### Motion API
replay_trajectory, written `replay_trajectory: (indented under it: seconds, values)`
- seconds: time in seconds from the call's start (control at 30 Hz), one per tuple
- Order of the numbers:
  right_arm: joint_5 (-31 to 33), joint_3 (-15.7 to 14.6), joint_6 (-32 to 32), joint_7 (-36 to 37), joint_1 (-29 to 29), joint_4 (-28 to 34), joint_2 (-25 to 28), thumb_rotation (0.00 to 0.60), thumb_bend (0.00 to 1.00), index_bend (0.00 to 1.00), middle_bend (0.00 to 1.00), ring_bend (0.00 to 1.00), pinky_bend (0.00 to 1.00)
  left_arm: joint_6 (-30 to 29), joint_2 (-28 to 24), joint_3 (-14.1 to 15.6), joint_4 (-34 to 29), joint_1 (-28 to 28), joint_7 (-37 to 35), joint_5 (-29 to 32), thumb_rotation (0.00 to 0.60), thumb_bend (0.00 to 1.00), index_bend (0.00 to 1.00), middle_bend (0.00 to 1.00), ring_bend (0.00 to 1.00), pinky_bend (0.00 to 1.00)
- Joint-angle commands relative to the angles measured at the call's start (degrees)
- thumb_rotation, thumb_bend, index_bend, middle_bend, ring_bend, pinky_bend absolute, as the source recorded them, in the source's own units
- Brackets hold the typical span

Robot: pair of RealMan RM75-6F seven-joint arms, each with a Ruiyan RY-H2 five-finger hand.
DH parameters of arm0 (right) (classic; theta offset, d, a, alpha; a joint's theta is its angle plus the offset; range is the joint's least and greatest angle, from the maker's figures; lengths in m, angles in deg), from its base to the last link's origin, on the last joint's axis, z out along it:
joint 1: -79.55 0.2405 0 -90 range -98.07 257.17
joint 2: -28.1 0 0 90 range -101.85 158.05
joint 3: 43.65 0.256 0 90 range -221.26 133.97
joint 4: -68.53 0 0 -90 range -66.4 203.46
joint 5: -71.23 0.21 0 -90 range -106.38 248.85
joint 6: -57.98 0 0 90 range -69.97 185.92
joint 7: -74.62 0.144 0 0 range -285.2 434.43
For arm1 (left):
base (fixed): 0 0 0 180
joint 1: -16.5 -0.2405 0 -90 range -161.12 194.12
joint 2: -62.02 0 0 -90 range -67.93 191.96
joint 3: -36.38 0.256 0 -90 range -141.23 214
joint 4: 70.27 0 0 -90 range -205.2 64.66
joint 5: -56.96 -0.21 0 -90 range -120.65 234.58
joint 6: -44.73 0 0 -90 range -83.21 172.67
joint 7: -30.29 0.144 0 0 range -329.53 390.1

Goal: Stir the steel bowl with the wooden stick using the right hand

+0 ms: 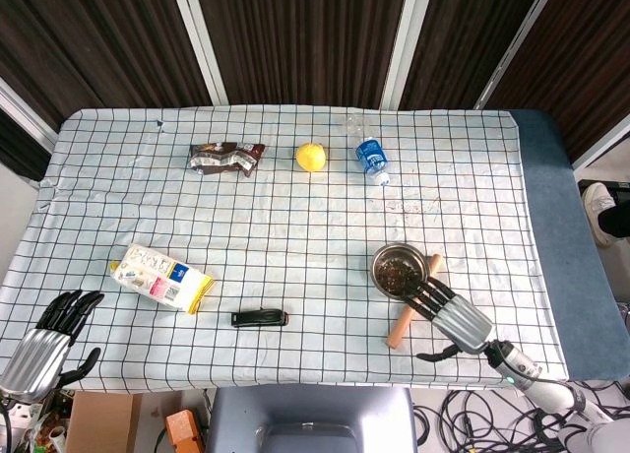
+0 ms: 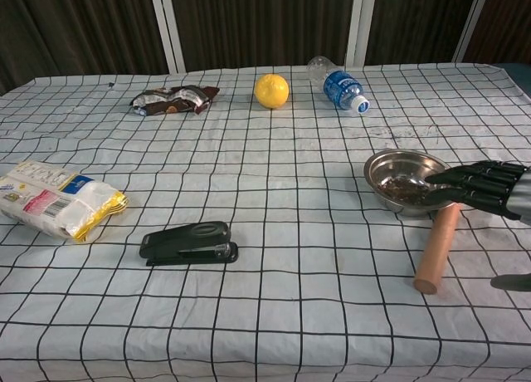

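Fingers (image 2: 465,181) of the right hand (image 1: 455,313) extend straight and slightly spread, pointing toward the steel bowl (image 1: 399,271), their tips at or just over its near rim; whether they touch the rim cannot be told. The thumb is held apart on the near side, and the hand grips nothing. Its forearm runs off toward the front right corner of the table. Wooden stick (image 1: 413,301): lying flat on the checked tablecloth (image 1: 295,236), slanted, far end against the right side of the bowl beneath the fingers, near end free toward the front edge; in the chest view the stick (image 2: 436,247) runs from under the fingers toward the camera. The bowl (image 2: 402,179) stands upright on the right half of the table with dark bits inside.

Left hand (image 1: 44,340): raised at the front left corner, off the cloth edge, fingers extended and loosely spread, holding nothing; seen in the head view only.

Other items, largest to smallest: snack bag (image 1: 161,277) at front left; plastic bottle (image 1: 370,155) lying on its side at the back; brown wrapper (image 1: 226,158) at back left; black stapler (image 1: 260,318) near the front centre; yellow fruit (image 1: 311,157) between wrapper and bottle
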Motion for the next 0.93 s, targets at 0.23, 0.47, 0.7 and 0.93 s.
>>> replay_trajectory:
  seconds: [0.23,0.47,0.7,0.93]
  values:
    - [1.8,5.0,12.8,-4.6,-2.8,14.9,8.7,0.144,0.02,0.00,0.00,0.00,0.11,-1.7,0.1,-0.2,0.2,-0.6,0.5,-0.3,0.600,0.39,0.00,0.08,0.00,0.08]
    - [14.7,5.7,10.6,-25.2,-12.5,47.8,24.6,0.296,0.14,0.00,0.00,0.00,0.11,-3.9,0.6,-0.7,0.4,-1.6,2.1,-0.5,0.600,0.39,0.00,0.07,0.00,0.08]
    - [26.6,6.8,4.9,-29.0,-16.6,57.4,29.9,0.343,0.16,0.00,0.00,0.00,0.01,-3.8,0.5,-0.4,-0.5,-2.0,3.9,-0.6,0.600,0.39,0.00,0.07,0.00,0.08]
    - [28.2,8.9,0.6,-26.4,-16.1,57.5,31.3,0.343,0.18,0.00,0.00,0.00,0.00,-4.2,0.6,-0.7,-0.5,-2.4,4.5,-0.3,0.600,0.39,0.00,0.07,0.00,0.08]
